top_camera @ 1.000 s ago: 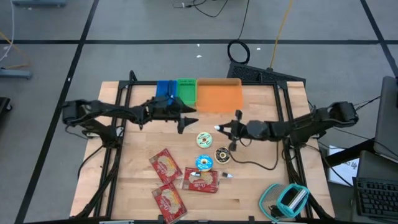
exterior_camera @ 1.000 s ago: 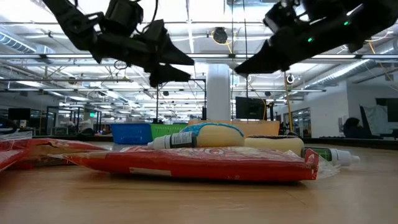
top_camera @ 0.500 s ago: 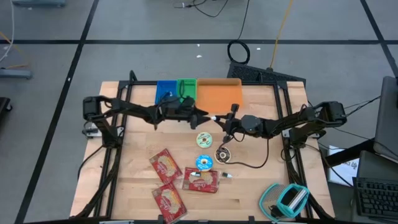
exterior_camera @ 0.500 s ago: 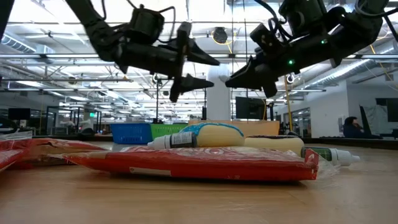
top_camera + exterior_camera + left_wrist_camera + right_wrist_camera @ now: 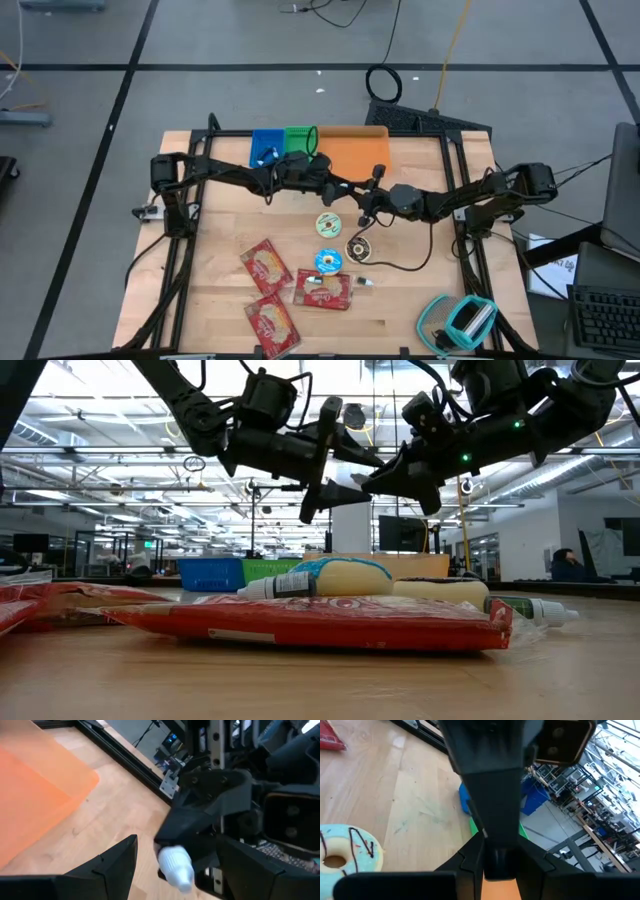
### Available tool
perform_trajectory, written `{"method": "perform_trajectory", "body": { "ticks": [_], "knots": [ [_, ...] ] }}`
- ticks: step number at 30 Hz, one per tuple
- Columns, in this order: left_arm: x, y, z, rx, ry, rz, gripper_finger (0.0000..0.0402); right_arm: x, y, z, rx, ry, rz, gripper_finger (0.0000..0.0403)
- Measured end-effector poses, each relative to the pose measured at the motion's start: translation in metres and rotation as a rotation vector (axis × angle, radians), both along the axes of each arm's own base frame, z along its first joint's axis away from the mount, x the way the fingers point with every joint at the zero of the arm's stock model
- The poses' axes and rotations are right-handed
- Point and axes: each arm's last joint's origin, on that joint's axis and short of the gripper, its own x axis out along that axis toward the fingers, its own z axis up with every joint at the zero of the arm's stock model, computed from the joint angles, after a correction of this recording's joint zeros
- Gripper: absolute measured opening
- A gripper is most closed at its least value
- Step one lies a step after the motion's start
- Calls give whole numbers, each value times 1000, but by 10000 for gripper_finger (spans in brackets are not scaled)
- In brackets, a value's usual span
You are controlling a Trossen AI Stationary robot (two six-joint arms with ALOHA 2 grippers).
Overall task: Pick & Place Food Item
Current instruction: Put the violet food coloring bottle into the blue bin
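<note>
Table (image 5: 420,300): wooden top in a dark frame; both arms reach in from the sides and meet over its middle.
Orange tray (image 5: 352,153): at the far edge, touching the green bin (image 5: 299,141); the blue bin (image 5: 265,147) is just beside that.
Red packets (image 5: 265,268): three, lying flat in the near left part of the table; a spare tube (image 5: 290,586) lies on the middle one.
Doughnuts (image 5: 328,224): three, grouped near the centre and under the right arm; the blue-iced one (image 5: 347,852) rests on the edge of the middle red packet.
Left gripper (image 5: 175,845): raised above the table just in front of the orange tray, with its fingers spread wide on either side of the right gripper's tip; not touching anything.
Right gripper (image 5: 200,830): raised at the same height, tip to tip with the left one, fingers clamped on the white-capped tube.
White-capped tube (image 5: 175,865): in the air and clear of the table, its cap projecting from the right gripper into the gap between the left fingers.
</note>
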Motion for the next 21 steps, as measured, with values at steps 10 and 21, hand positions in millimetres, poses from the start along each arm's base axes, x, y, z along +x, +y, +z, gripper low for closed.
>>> {"method": "perform_trajectory", "body": {
  "ticks": [10, 21],
  "knots": [
    [0, 1, 0, -56, 8, 13, 153, 0, 0, 0, -15, 8, 3, 72],
    [0, 2, 1, -44, -3, 17, 68, 0, 0, 1, 7, -7, -15, 84]
  ]
}}
